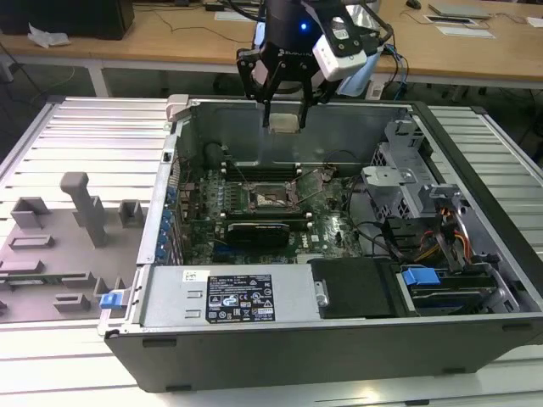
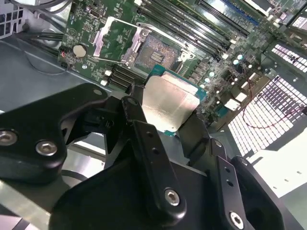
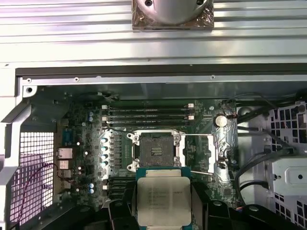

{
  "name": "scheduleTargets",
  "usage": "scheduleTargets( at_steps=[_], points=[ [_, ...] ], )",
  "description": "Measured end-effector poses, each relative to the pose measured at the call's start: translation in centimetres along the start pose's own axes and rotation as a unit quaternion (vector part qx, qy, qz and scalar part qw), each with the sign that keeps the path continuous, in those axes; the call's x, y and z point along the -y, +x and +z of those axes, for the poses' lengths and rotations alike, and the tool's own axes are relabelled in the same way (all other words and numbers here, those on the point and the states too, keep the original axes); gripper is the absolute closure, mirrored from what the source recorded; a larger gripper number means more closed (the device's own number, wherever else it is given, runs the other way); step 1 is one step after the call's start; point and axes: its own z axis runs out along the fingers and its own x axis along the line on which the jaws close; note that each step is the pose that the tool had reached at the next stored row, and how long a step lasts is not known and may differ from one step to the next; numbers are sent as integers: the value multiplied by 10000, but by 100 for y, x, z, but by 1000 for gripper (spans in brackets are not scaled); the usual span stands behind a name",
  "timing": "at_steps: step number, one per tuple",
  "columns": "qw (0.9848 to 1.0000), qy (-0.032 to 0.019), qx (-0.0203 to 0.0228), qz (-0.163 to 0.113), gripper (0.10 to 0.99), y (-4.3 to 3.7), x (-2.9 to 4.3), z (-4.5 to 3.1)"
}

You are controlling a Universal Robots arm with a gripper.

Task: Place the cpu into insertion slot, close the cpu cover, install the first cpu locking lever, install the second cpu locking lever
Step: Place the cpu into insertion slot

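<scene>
Your tool (image 1: 284, 112) is hanging over the far side of the open computer case (image 1: 254, 360), clamped on the cpu (image 1: 284, 124) by two opposite edges. The chip is held flat, its silver top showing in both wrist views. The insertion slot (image 1: 273, 199) is sitting bare on the green motherboard (image 1: 335, 229), below the chip and nearer in the exterior view, well apart from it. The cpu cover (image 3: 199, 153) is lying flipped open just beside the slot.
</scene>
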Motion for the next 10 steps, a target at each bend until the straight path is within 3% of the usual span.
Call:
scheduleTargets(
  at_steps=[2,4,10],
  points=[
    [10000,0,2,0,545,0,3,30],
    [10000,0,9,0,545,0,13,142],
    [10000,0,41,-3,545,-1,26,288]
  ],
)
